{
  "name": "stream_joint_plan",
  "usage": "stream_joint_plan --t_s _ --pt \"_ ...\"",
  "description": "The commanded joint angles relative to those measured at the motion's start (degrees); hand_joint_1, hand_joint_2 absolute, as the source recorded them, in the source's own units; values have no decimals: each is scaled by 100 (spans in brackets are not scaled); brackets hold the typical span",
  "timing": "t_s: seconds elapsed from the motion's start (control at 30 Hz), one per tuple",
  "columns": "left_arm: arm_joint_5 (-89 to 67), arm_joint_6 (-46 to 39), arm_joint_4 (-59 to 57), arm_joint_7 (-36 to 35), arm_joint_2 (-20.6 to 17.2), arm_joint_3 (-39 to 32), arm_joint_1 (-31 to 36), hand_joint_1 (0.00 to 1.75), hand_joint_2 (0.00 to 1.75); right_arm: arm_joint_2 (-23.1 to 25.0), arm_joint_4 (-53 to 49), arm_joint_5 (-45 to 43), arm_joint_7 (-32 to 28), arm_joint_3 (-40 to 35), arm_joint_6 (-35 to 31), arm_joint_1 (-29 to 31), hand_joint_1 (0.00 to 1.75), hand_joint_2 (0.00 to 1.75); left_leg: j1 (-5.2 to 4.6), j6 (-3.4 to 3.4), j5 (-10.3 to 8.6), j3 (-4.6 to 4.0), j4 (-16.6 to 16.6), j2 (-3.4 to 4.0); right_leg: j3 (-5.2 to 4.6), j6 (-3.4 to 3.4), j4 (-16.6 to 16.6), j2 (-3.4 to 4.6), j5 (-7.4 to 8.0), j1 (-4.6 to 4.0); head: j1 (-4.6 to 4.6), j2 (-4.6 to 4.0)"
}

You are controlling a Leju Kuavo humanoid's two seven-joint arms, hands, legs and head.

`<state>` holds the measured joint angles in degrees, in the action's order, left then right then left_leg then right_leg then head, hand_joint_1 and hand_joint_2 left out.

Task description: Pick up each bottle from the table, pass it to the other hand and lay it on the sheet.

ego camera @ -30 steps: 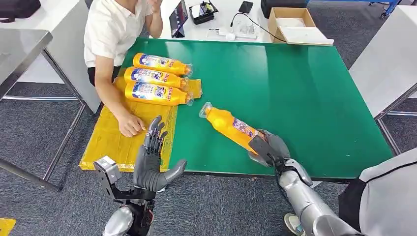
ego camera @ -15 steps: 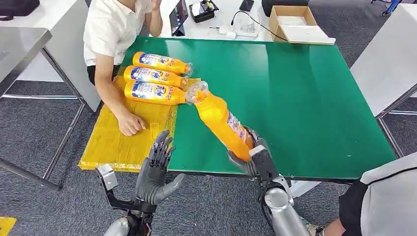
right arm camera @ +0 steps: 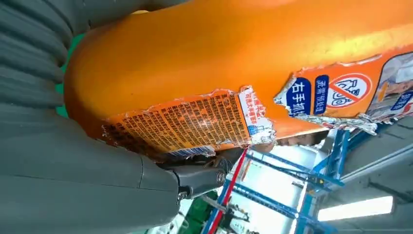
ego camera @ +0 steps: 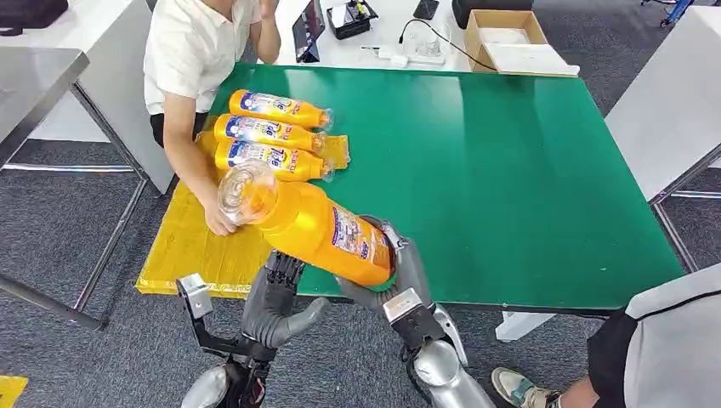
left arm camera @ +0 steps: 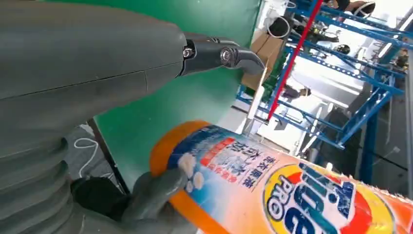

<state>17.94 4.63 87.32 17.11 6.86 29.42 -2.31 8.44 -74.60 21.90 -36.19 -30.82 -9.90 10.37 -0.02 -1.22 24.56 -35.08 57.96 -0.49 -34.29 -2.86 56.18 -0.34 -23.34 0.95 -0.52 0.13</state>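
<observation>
The green table [ego camera: 510, 170] is seen spread across the middle of the head view, w/ a yellow sheet [ego camera: 204, 246] laid over its left edge. A person in a white shirt [ego camera: 191, 51] is seated at the table's far-left corner, one hand [ego camera: 223, 219] rested on the sheet. Three orange bottles [ego camera: 272, 136] are lined up side by side on the far part of the sheet, caps toward the table's middle.

A fourth orange bottle [ego camera: 327, 238] is held up off the table at its near edge, tilted, clear cap end aimed up and left, above the sheet's right border. Its base is gripped by the right hand [ego camera: 395, 272], fingers wrapped round the lower body; in the right wrist view the torn label [right arm camera: 195, 122] is seen pressed vs. the palm. The left hand [ego camera: 276, 302] is raised just under the bottle, fingers apart and upright, thumb out to the side. In the left wrist view the thumb [left arm camera: 156, 192] is shown touching the bottle's base; no grip is closed there.

A cardboard box [ego camera: 506, 38] is seen on the white table behind.
</observation>
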Motion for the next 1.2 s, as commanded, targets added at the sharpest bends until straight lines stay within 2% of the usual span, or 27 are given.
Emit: stream_joint_plan --t_s 0.03,0.13,0.17,0.2,0.23,0.63,0.67,0.7,0.8,0.87,0.9,0.93,0.97,1.0,1.1,1.2 --pt "122 206 -97 80 -120 260 276 0 175 -149 703 58 146 -635 326 442 175 175 4 6 5 17 -4 5 18 9 -6 4 -3 -5 0 0" --pt "166 292 6 184 -120 293 291 0 175 -85 1142 92 189 -790 475 557 175 175 3 5 4 15 -4 11 14 8 -6 10 0 -4 0 0" --pt "153 294 63 233 -119 288 275 0 175 -78 1239 105 204 -817 489 577 175 175 9 13 18 48 -4 24 44 21 -7 22 -9 -11 2 0" --pt "122 293 116 296 -119 282 250 0 175 -68 1319 119 221 -816 484 583 175 175 6 8 8 25 -4 10 25 12 -6 8 -4 -7 0 0" --pt "95 292 190 346 -127 268 218 0 175 -56 1371 114 234 -797 481 577 175 175 8 10 12 37 -5 14 34 16 -6 13 -7 -9 2 0" --pt "-32 276 449 635 -131 158 72 0 175 -62 1501 72 319 -606 495 515 175 175 3 4 3 10 -4 3 11 7 -6 3 -2 -3 2 0" --pt "-34 283 443 638 -130 159 75 0 175 -61 1521 94 326 -612 478 524 175 175 9 11 17 42 -4 12 42 18 -8 10 -12 -10 0 0" --pt "-34 286 442 638 -128 157 77 0 175 -58 1530 98 328 -612 473 525 175 175 2 5 4 13 -4 3 14 8 -5 2 -3 -3 0 0" --pt "-31 281 302 627 -94 127 160 0 175 -40 1544 183 337 -685 453 518 175 175 5 9 11 31 -4 8 31 14 -5 7 -8 -6 0 0" --pt "61 324 147 550 -38 95 235 2 175 -24 1597 198 333 -795 528 519 175 175 1 4 3 12 -5 0 12 8 -3 0 -3 -2 2 0" --pt "99 353 103 518 -28 92 253 42 175 -25 1627 216 333 -838 544 530 175 175 4 7 7 23 -3 2 23 13 -3 1 -6 -6 0 0" --pt "105 360 21 505 -12 87 288 161 175 -23 1696 292 359 -925 533 555 175 175 4 7 6 23 -6 3 24 11 -7 2 -4 -5 0 0" --pt "105 360 21 505 -12 87 288 168 175 -23 1696 292 359 -925 533 555 175 175 2 4 2 15 -6 2 15 8 -7 2 -2 -2 0 0" --pt "101 383 -53 495 -4 106 329 175 175 14 1771 296 358 -987 564 578 175 175 7 11 14 45 -8 10 44 19 -10 8 -10 -9 0 0" --pt "101 383 -53 495 -4 106 329 175 175 14 1771 296 358 -987 564 578 175 175 3 5 4 16 -6 1 16 8 -6 1 -3 -4 2 0" --pt "108 416 -93 472 -2 131 348 175 175 23 1804 309 358 -1035 589 610 175 175 4 6 7 22 -5 0 22 10 -5 -1 -7 -4 2 0"
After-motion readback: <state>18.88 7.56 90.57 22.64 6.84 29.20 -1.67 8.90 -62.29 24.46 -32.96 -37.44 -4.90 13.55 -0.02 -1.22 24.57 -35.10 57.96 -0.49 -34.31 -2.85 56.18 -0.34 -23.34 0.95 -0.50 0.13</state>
